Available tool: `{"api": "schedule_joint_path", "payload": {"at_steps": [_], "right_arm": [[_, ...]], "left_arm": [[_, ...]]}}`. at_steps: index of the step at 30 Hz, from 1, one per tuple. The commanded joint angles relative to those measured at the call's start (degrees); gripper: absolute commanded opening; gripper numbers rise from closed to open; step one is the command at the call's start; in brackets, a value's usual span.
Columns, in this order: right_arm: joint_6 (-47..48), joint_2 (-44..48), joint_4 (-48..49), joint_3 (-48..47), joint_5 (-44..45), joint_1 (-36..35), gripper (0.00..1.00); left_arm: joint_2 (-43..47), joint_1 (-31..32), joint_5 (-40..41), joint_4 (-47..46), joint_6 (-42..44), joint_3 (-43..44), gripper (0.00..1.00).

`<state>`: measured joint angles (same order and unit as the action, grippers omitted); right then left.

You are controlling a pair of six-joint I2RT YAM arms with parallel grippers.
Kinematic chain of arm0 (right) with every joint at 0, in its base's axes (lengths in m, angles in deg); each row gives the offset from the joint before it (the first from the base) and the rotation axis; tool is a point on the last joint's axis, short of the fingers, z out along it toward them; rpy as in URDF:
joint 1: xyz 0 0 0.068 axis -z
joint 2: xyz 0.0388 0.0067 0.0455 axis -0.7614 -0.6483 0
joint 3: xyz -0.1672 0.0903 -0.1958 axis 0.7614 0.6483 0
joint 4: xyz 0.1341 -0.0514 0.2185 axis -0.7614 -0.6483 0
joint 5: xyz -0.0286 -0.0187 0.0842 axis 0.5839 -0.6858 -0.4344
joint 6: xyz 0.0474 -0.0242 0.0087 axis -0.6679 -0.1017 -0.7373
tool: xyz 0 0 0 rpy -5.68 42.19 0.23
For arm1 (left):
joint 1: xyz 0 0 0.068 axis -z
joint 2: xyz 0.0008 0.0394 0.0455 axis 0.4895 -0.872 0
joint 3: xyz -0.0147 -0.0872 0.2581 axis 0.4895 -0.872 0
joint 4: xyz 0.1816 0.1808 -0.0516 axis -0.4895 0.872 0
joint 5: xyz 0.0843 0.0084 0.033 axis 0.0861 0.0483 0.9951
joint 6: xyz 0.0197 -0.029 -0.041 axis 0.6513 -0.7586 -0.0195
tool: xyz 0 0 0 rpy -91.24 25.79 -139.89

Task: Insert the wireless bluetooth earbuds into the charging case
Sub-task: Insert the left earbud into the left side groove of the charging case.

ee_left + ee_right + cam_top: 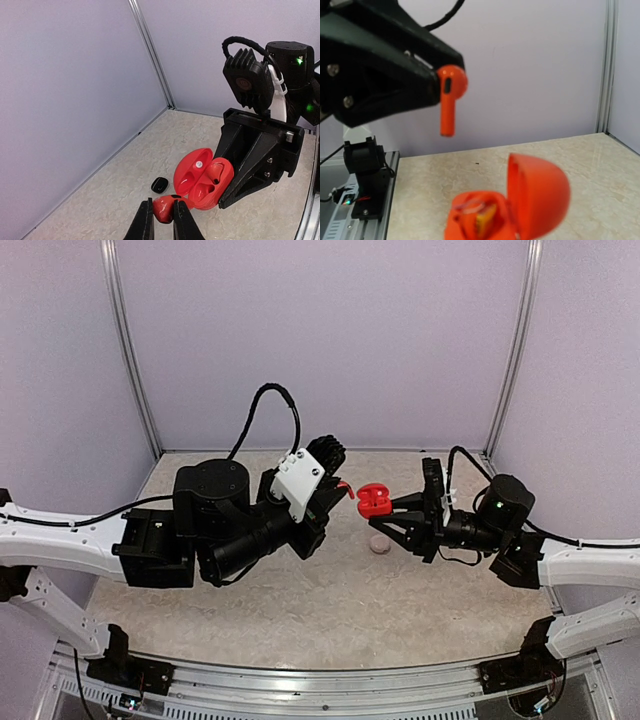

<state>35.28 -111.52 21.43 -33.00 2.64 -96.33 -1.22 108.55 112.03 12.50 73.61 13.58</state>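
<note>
My right gripper is shut on the base of an open red charging case, held above the table. In the left wrist view the case faces me with its lid up. One red earbud sits in a well and the other well is bare. My left gripper is shut on a second red earbud, just in front of the case's near edge. From the right wrist view that earbud hangs stem-down above and left of the case. The right gripper's own fingers are hidden there.
A small glossy black piece lies on the table just left of the case. A pale round piece rests on the table below the held case. Lilac walls close in the back and sides, with a metal rail at the near edge.
</note>
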Motion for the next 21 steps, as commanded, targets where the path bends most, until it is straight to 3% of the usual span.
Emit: {"api": "schedule_joint_path", "payload": {"at_steps": [1, 21], "right_arm": [[-0.56, -0.5, 1.83, -1.82, -0.95, -0.26, 0.01], [-0.85, -1.01, 2.6, -2.26, -1.37, -1.18, 0.01]], "left_arm": [[-1.55, 0.56, -0.53, -2.64, 1.47, 2.13, 0.02], [-5.29, 0.82, -0.39, -3.59, 1.94, 3.02, 0.02]]}}
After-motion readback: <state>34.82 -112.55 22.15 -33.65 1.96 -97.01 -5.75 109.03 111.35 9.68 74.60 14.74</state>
